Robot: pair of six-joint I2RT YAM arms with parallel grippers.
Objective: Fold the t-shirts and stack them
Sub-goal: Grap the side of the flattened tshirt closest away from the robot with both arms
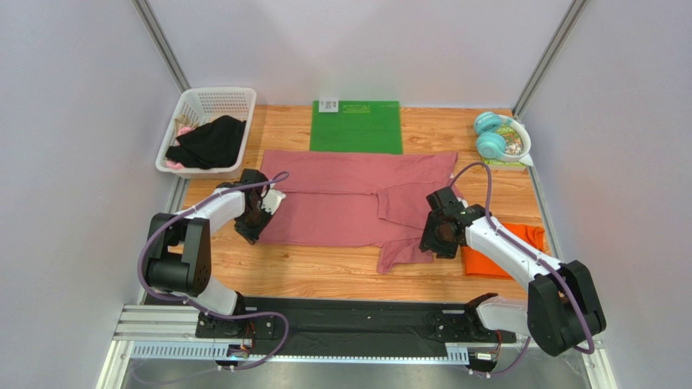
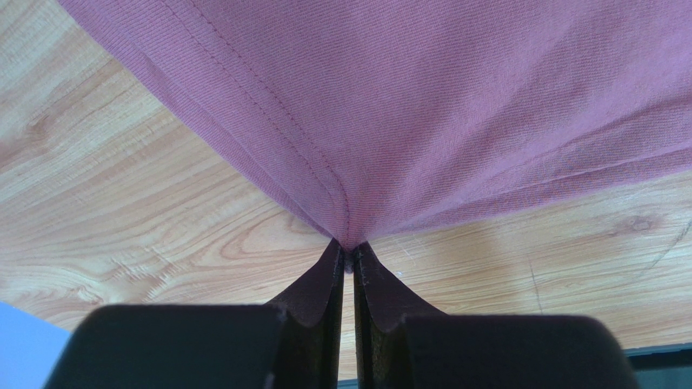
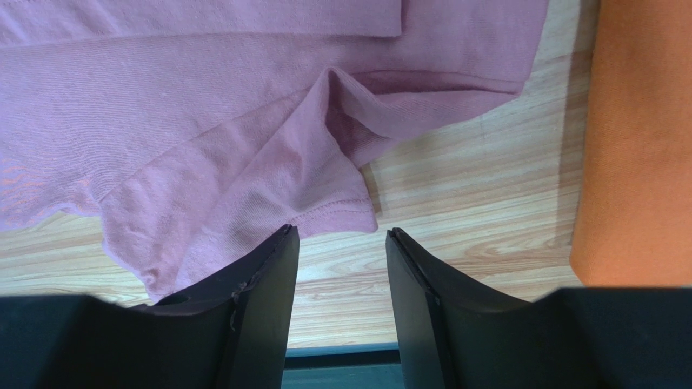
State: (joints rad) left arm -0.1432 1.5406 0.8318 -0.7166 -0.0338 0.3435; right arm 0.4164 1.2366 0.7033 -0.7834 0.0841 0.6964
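Left claw pinches the pink shirt; right claw holds nothing.
Above: the shirt lies spread between both claws, with the orange shirt under the right arm. Left wrist: fingers closed on the hem. Right wrist: fingers parted, sleeve edge just ahead.

Bare table beside orange shirt

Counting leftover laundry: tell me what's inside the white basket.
The white basket holds a crumpled black garment, with pink cloth showing at its left. Whatever lies beneath the black garment is covered.
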